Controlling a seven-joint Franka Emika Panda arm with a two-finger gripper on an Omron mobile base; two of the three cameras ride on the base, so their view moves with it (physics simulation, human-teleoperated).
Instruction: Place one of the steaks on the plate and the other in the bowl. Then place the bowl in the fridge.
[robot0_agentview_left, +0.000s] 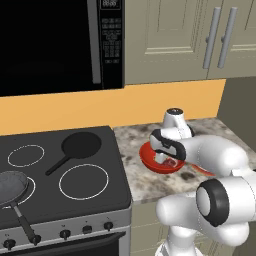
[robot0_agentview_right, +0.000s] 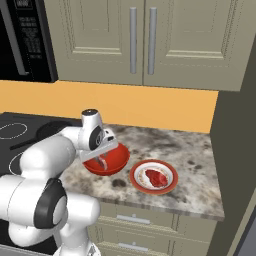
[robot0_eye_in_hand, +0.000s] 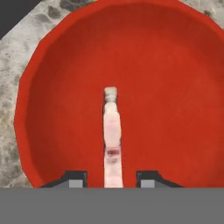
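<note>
We're looking at a speckled stone counter (robot0_agentview_right: 195, 150), and the red bowl (robot0_agentview_right: 116, 161) sits on it near the stove (robot0_agentview_left: 65, 170). Just to the bowl's right lies the red-rimmed plate (robot0_agentview_right: 172, 177), also flat on the counter. On the stove we see two dark pans (robot0_agentview_left: 80, 145).

Surfaces: mostly glossy render, stone counter.
Bowl (robot0_eye_in_hand: 175, 87) smooth glossy red, ceramic or plastic look. Plate (robot0_agentview_right: 171, 184) same gloss, red rim. Pale steak (robot0_eye_in_hand: 112, 131) soft matt, fatty edge; red steak (robot0_agentview_right: 156, 177) wet-looking. Counter (robot0_agentview_right: 195, 150) speckled polished granite. Stove (robot0_agentview_left: 75, 165) smooth black glass top, pans (robot0_agentview_left: 80, 145) matt dark. Cabinets (robot0_agentview_right: 175, 40) matt painted wood, brushed metal handles (robot0_agentview_right: 132, 40). Arm (robot0_agentview_left: 215, 155) glossy white plastic.
</note>
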